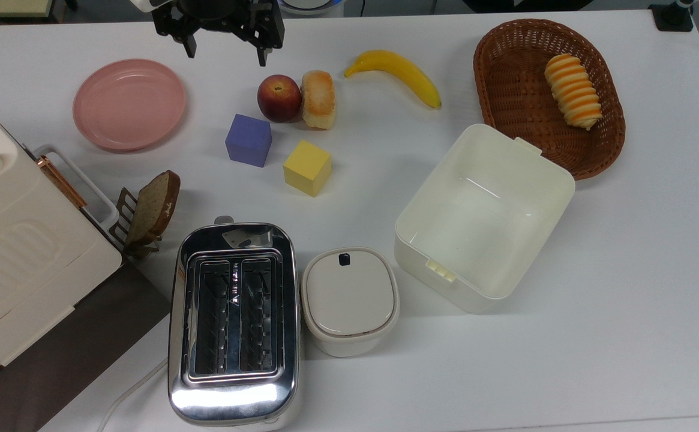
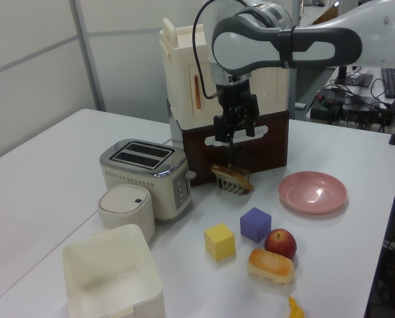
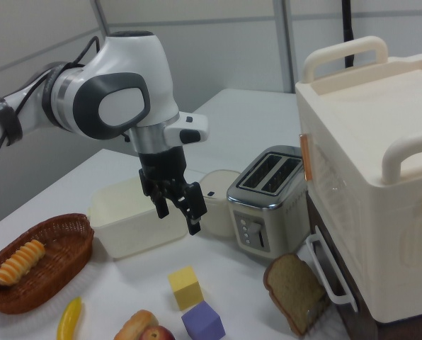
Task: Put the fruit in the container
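Gripper [image 1: 225, 49] fingers spread wide and empty, I hover above the table; the apple [image 1: 279, 98] sits just ahead, touching the bread roll [image 1: 318, 99], the container [image 1: 485, 217] well apart.

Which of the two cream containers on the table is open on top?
The large squarish container, standing between the wicker basket and the lidded pot. It has no lid and its inside is bare; the smaller pot is covered by a lid with a black knob.
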